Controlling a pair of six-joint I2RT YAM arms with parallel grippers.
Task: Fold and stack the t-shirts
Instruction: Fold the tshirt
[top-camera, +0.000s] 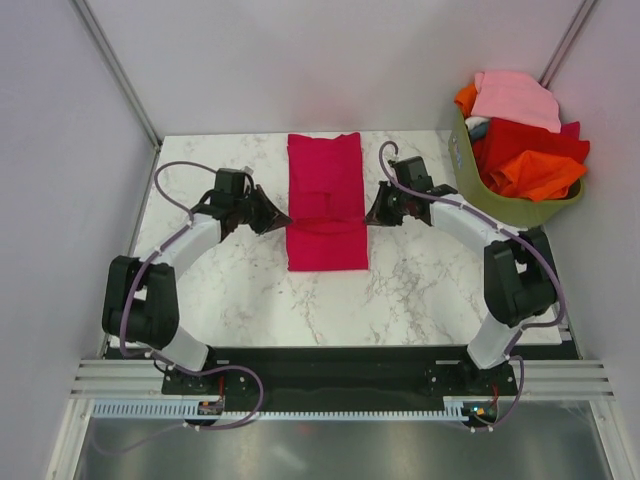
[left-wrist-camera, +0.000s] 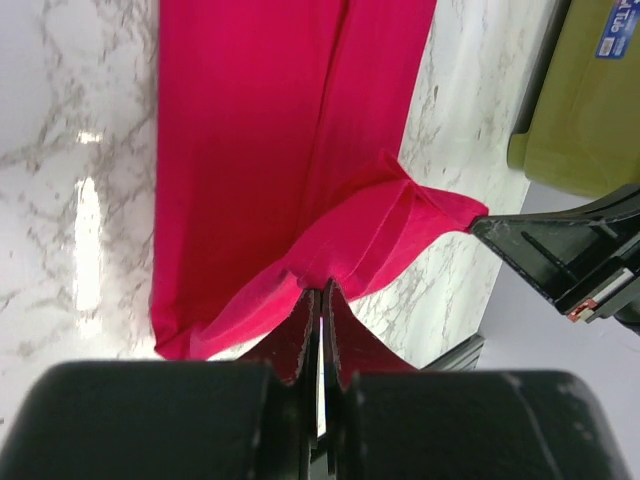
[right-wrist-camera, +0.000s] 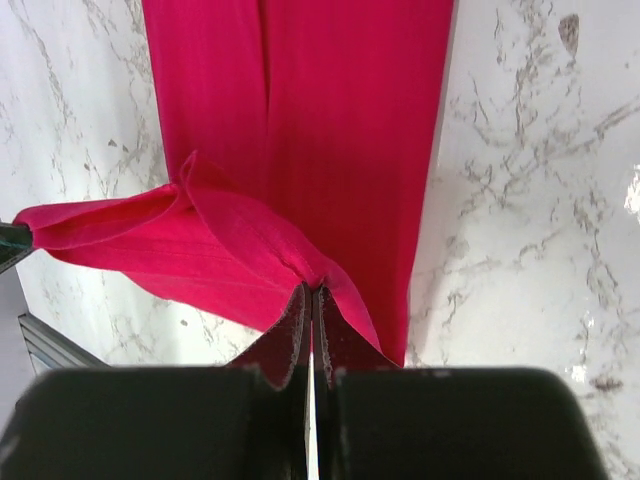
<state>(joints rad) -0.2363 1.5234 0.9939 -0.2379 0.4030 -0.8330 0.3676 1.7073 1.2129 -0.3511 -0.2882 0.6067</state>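
Observation:
A crimson t-shirt (top-camera: 325, 190) lies folded into a long strip down the middle of the marble table. My left gripper (top-camera: 283, 219) is shut on its left edge (left-wrist-camera: 300, 275), about halfway along the strip. Opposite it, my right gripper (top-camera: 370, 216) is shut on the right edge (right-wrist-camera: 320, 275). Between the two grips the cloth is lifted into a ridge across the strip (top-camera: 325, 222). Other t-shirts, pink (top-camera: 515, 97), red (top-camera: 525, 145) and orange (top-camera: 540, 178), are heaped in the basket.
An olive-green basket (top-camera: 480, 185) stands at the table's back right corner, just beyond my right arm. Its corner (left-wrist-camera: 575, 110) shows in the left wrist view. Bare marble (top-camera: 200, 290) lies on both sides of the strip.

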